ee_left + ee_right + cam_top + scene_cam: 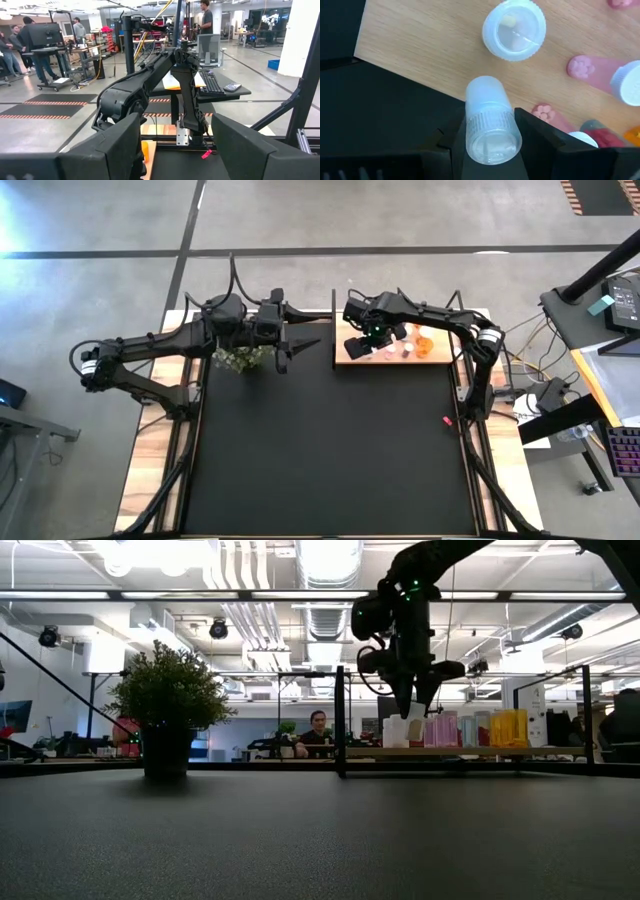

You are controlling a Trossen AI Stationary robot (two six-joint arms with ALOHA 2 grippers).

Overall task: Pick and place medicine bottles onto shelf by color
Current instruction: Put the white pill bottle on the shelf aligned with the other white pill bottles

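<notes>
White bottle (490, 125) pinched in the right gripper (490, 142) over the shelf (420, 45): best lowered upright beside its white neighbour (514, 29); left gripper (290, 348) waits open.

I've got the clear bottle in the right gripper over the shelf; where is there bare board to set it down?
The right gripper holds the clear bottle over the shelf edge. Bare wood runs from that edge past the standing clear bottle. The far side is crowded with pink bottles and orange bottles. The left gripper waits by the plant.
</notes>
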